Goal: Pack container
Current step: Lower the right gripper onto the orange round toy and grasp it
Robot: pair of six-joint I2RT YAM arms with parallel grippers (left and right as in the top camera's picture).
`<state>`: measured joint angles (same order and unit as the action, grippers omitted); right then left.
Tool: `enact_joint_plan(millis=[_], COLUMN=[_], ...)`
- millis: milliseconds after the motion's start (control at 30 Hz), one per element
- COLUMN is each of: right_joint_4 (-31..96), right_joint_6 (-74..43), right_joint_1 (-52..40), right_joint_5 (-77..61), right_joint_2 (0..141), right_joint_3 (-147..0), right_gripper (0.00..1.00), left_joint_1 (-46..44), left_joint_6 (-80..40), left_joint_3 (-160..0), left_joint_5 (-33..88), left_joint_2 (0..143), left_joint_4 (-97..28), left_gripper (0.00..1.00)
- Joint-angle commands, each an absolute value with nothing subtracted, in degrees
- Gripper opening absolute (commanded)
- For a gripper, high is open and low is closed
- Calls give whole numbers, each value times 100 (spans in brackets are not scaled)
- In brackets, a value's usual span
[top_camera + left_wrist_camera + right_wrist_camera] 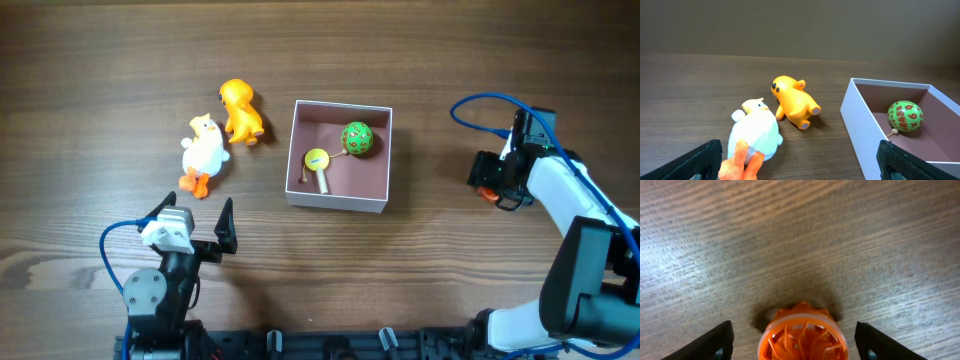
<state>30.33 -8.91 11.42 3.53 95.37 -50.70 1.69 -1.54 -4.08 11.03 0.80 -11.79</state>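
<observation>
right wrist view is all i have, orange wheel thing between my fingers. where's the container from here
Observer: The container sits centrally in the overhead view, to the left of the right gripper and not touching it.
Operator: anything in it yet
Observer: Yes, a green ball and a yellow toy on a stick.
Operator: what else is outside it
Observer: A white duck and an orange figure lie left of the container, near the open left gripper.
</observation>
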Motion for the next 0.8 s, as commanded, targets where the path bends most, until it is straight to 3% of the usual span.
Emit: enact_joint_plan(millis=[0,500,567,667,767], right_joint_4=[2921,2790,2779,2768,2950], right_joint_6=[-897,-899,-899,-899,-902], right_joint_1=[1149,1273,1273,1273,1271], right_joint_5=[489,438,440,438,410], right_joint_2=[9542,9907,9907,9900,9900], right_joint_3=[-5061,-5052,-5054,-5083,-5253], right_gripper=[80,78,73,51,43], left_joint_1=[211,211,211,211,211], left_joint_6=[-60,-60,-60,-60,-60], left_joint_3=[-373,-373,-373,-373,-373], left_joint_5=[1197,1197,1197,1197,1197], left_joint_2=[38,38,38,38,38], left_joint_4=[-1164,-1164,-1164,-1164,-1164], left_gripper=[100,100,100,100,100])
